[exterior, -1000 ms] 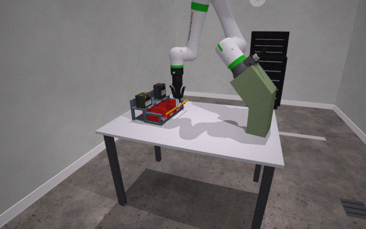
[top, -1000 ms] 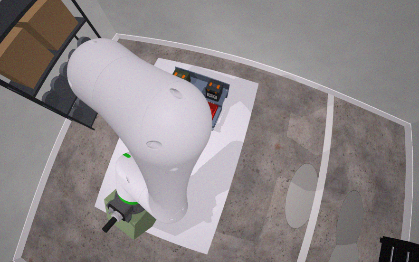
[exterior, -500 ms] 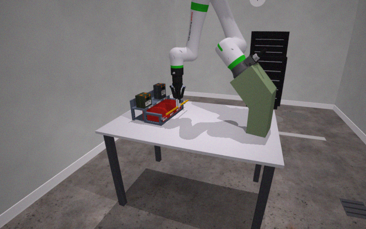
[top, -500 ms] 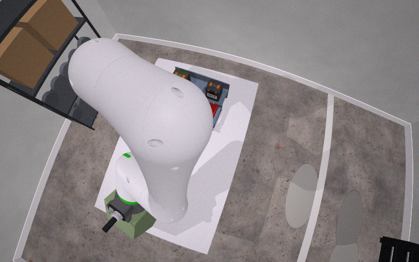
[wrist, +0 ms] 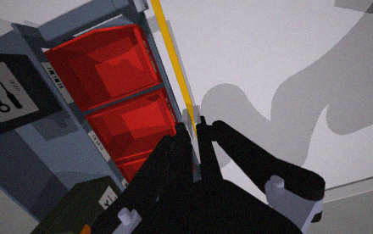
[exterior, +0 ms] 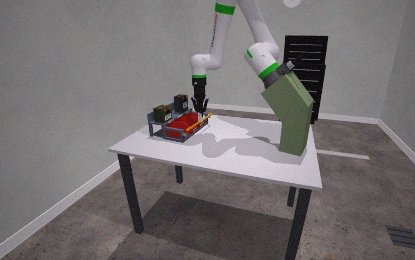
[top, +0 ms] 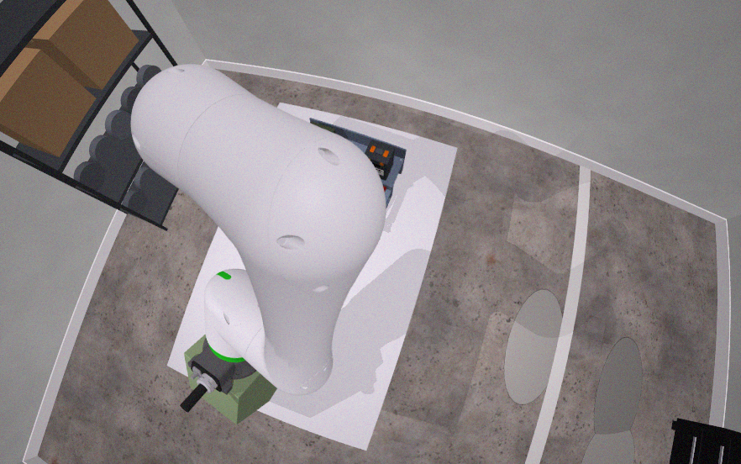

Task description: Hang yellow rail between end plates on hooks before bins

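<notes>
The yellow rail (wrist: 175, 64) is a thin straight bar. It runs along the front edge of the grey rack (wrist: 64, 127) that holds three red bins (wrist: 106, 64). My gripper (wrist: 192, 114) is shut on the rail around its middle. In the exterior view the rail (exterior: 198, 121) lies along the rack's front, slightly tilted, with its right end past the rack's corner, and the gripper (exterior: 200, 115) stands upright above it. A grey hook plate shows just by the fingertips. The far hook sits near the top of the wrist view (wrist: 153, 25). I cannot tell whether the rail rests on the hooks.
Two dark boxes (exterior: 162, 112) (exterior: 180, 102) stand on the rack's rear shelf behind the bins. The green robot base (exterior: 289, 116) stands at the table's right side. In the overhead view the arm (top: 262, 197) hides most of the rack (top: 382, 158).
</notes>
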Robot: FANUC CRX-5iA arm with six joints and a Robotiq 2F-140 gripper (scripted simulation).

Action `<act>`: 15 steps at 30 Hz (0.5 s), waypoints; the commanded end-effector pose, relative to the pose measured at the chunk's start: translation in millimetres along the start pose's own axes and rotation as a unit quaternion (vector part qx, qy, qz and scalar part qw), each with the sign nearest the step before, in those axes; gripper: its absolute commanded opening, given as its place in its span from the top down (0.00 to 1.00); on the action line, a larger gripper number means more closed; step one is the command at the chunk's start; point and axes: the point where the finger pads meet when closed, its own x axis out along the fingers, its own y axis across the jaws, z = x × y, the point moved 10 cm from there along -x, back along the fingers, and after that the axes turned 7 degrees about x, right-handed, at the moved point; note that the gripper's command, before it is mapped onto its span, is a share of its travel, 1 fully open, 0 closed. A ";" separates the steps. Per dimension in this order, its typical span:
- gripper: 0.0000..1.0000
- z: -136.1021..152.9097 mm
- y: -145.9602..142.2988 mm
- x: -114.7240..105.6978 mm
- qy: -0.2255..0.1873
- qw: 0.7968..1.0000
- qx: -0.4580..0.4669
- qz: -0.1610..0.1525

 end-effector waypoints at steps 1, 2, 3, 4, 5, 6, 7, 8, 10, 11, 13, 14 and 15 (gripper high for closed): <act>1.00 0.0 -0.1 -0.1 0.000 1.000 0.000 0.000; 1.00 0.3 -2.4 0.5 0.000 1.000 0.000 0.000; 1.00 0.6 -4.7 1.1 0.000 1.000 0.000 0.000; 1.00 0.9 -7.0 1.7 0.000 1.000 0.000 0.000; 1.00 1.2 -9.4 2.3 0.000 1.000 0.000 0.000; 1.00 1.4 -11.7 2.9 0.000 1.000 0.000 0.000; 1.00 1.4 -11.7 2.9 0.000 1.000 0.000 0.000; 1.00 1.4 -11.7 2.9 0.000 1.000 0.000 0.000; 1.00 1.4 -11.7 2.9 0.000 1.000 0.000 0.000; 1.00 1.4 -11.7 2.9 0.000 1.000 0.000 0.000; 1.00 1.4 -11.7 2.9 0.000 1.000 0.000 0.000; 1.00 1.4 -11.7 2.9 0.000 1.000 0.000 0.000; 1.00 1.4 -11.7 2.9 0.000 1.000 0.000 0.000</act>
